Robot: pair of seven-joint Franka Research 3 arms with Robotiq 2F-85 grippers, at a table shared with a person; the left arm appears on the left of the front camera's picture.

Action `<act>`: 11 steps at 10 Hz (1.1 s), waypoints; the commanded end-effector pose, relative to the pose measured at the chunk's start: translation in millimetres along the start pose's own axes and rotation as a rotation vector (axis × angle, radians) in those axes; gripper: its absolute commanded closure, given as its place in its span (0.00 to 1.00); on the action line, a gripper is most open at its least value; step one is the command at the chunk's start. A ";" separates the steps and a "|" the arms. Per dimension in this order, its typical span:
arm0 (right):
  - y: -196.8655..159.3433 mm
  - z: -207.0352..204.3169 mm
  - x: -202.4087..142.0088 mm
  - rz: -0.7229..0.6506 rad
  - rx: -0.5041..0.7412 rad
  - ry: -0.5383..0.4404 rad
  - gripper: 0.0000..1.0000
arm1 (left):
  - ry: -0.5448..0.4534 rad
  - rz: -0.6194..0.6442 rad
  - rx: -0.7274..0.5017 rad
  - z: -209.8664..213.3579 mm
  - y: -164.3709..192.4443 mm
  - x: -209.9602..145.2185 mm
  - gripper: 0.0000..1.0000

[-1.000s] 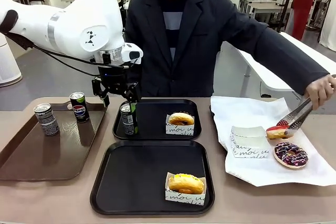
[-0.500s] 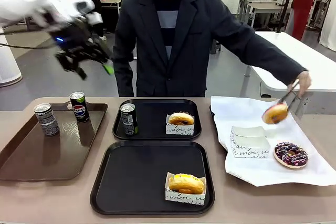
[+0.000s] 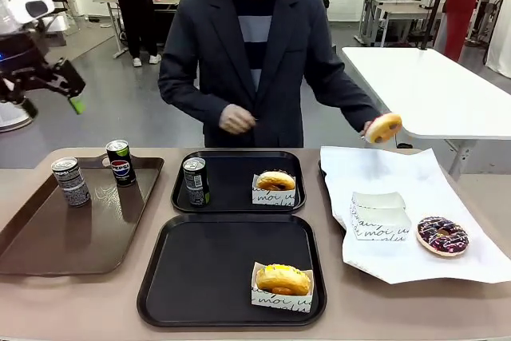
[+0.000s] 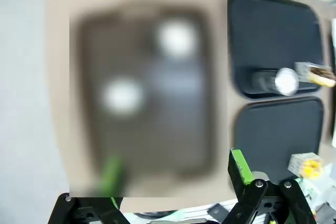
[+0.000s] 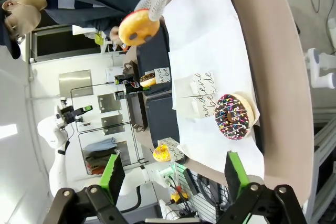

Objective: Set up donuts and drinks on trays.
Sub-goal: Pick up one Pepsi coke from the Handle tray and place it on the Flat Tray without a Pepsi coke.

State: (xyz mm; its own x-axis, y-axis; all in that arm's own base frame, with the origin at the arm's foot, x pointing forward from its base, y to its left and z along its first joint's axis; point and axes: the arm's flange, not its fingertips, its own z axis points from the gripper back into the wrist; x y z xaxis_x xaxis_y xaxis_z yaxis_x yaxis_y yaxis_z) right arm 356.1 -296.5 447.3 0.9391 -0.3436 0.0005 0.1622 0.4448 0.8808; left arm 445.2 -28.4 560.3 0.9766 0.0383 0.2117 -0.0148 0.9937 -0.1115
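The left hand (image 3: 52,100) hangs high above the counter's (image 3: 80,301) left end, jaws wide and empty; its wrist view is mostly blurred. A Pepsi can (image 3: 120,163) and a second can (image 3: 70,182), label unreadable, stand on the brown tray (image 3: 48,253). The far black tray (image 3: 231,173) holds a third can (image 3: 196,181) and a sleeved donut (image 3: 275,181) scripted "moi"; the near black tray (image 3: 207,269), a yellow donut (image 3: 282,279). Tongs (image 5: 155,4) lift a glazed donut (image 3: 383,128) above the white paper (image 3: 383,169). The right hand (image 5: 173,171) gapes empty.

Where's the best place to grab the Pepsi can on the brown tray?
Likely its upper body, coming down from above and pinching across its width: the Pepsi can stands upright, slim and round, apart from the other can.
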 end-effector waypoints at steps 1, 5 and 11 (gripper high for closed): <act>0.9 -0.6 -1.7 0.008 0.010 -0.001 0.00 | 0.055 0.076 0.065 -11.0 17.9 14.3 0.00; 0.9 -0.6 -1.7 0.008 0.010 -0.001 0.00 | 0.136 0.078 0.041 -73.8 56.8 37.8 0.00; 0.9 -0.6 -1.7 0.008 0.010 -0.001 0.00 | 0.151 0.078 0.060 -95.5 58.9 37.1 0.00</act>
State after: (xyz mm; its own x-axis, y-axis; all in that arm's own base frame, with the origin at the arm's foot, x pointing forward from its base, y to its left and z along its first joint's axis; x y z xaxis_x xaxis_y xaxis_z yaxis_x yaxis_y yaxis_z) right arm 356.0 -296.6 447.4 0.9390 -0.3438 0.0008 0.1621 0.4448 0.8808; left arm 504.0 19.2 463.6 0.9938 0.0973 0.0530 -0.0939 0.9936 -0.0634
